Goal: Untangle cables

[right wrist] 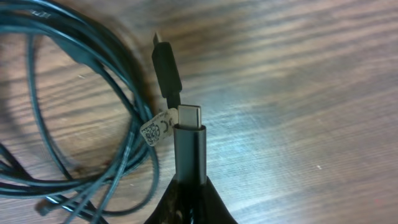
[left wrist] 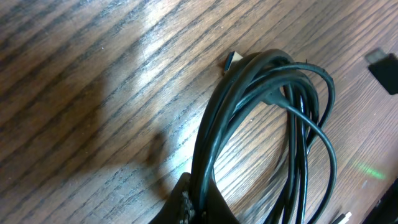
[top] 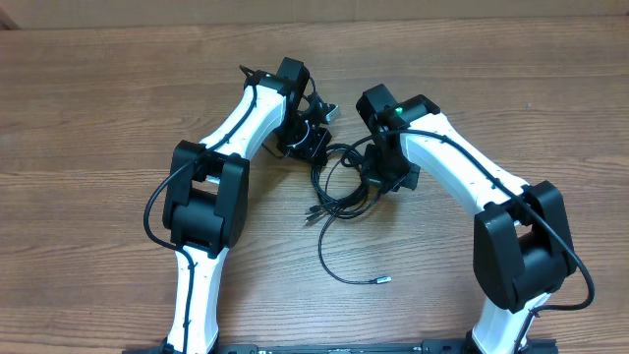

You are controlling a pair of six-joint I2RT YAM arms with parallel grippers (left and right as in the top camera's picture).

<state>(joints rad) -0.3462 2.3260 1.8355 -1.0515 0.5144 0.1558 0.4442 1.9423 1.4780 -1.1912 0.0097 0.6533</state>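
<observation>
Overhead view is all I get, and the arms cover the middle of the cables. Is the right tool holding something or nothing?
Observer: In the right wrist view, the right tool is shut on a plug. The plug's silver tip sticks straight out past the tool.
Operator: Ooh. And what about the left one?
Observer: The left wrist view shows the left tool shut on a bundle of black cables. It has several strands pinched together, not just one.
</observation>
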